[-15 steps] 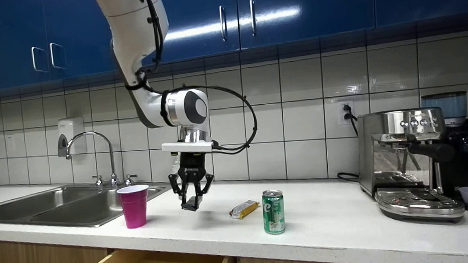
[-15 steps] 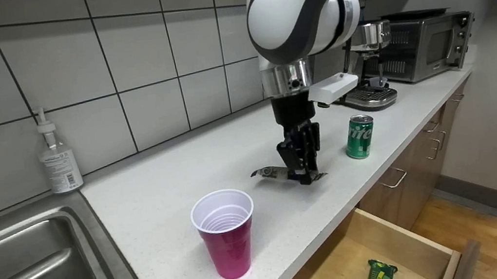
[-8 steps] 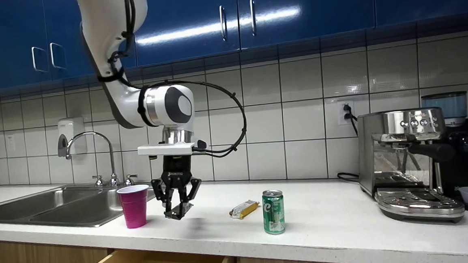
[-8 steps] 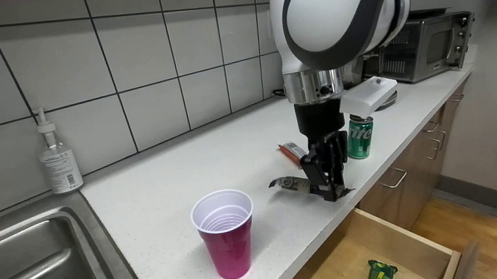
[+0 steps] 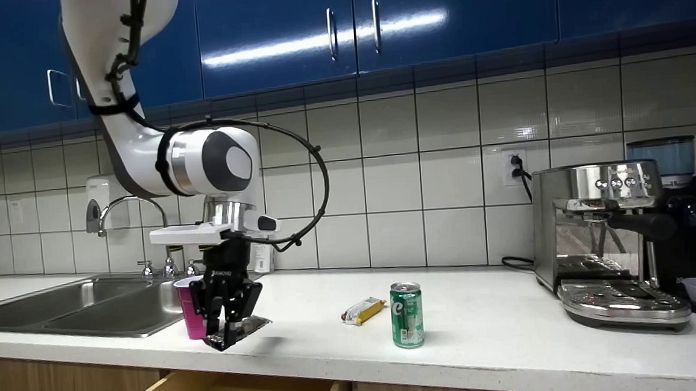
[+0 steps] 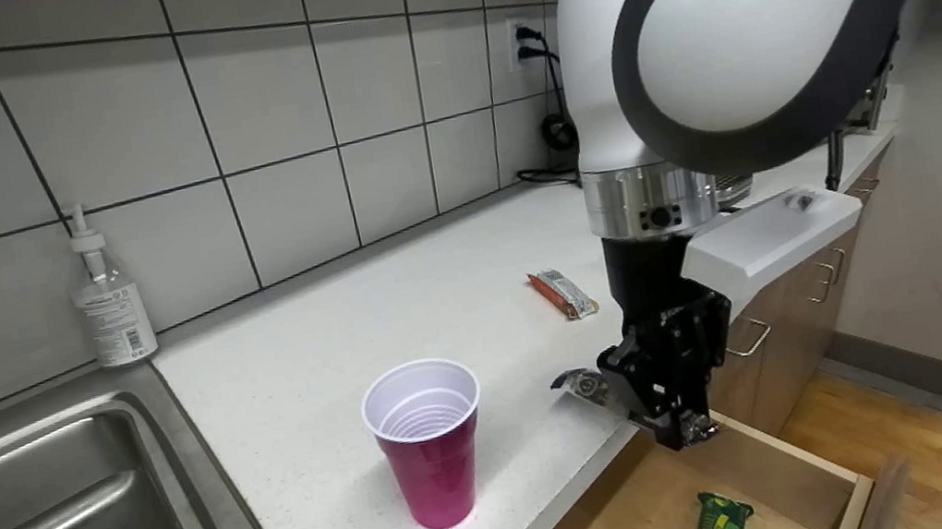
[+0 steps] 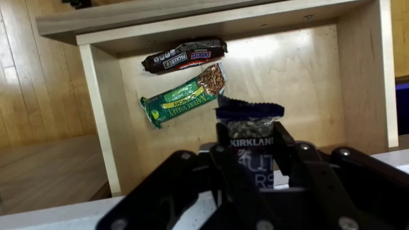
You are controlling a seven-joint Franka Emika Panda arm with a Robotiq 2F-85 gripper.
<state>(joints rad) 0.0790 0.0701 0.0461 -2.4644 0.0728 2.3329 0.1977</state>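
Hanging above the near edge of the white counter (image 6: 334, 350) and the open drawer (image 7: 303, 86), a printed packet (image 7: 250, 147) is pinched across its width by the gripper (image 5: 221, 332), its ends left sticking out. Only in the wrist view can KIRKLAND be read on it, and only there are two drawer bars shown whole: a dark Snickers bar (image 7: 187, 56), closer to the drawer's front, and a green Nature Valley bar (image 7: 188, 97) beside it. A green can (image 5: 406, 314) is shown standing at the right in an exterior view, while in an exterior view filled largely by the arm (image 6: 719, 50) it is hidden. A silvery wrapped bar (image 6: 564, 293) is caught in both exterior views, lying flat left of the can.

Compared with a second earlier, the gripper and packet have been carried left and nearer, and the magenta cup (image 5: 188, 308) is now partly screened in an exterior view. The can and the silvery wrapped bar have been left unmoved.

The packet is made of crinkled, shiny film, tipped with a dark blue serrated seal. The drawer is built of pale, smooth wood; the counter is finely speckled; the cup is lined in white, with rings moulded inside.
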